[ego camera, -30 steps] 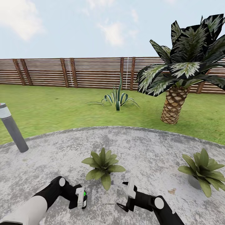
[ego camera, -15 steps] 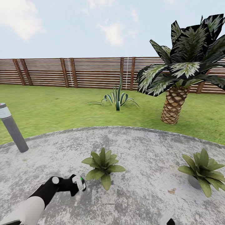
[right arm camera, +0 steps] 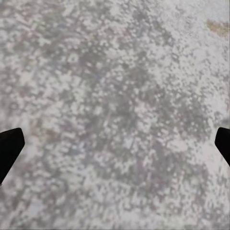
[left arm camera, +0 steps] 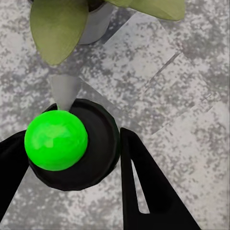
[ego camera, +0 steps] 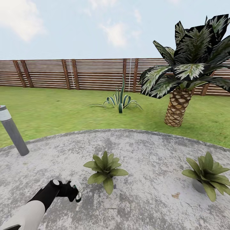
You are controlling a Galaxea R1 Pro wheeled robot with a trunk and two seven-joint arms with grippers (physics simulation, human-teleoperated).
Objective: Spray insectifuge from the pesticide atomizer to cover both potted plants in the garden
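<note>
Clamping pesticide atomizer (left arm camera: 72, 143), left gripper (left arm camera: 72, 187) fingers closed around it

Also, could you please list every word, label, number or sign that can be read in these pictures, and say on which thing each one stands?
There are none to read.
The pesticide atomizer in the left gripper shows a dark top with a plain green knob, no label.
The fence, the grey post and the stone patio carry no lettering.
</note>
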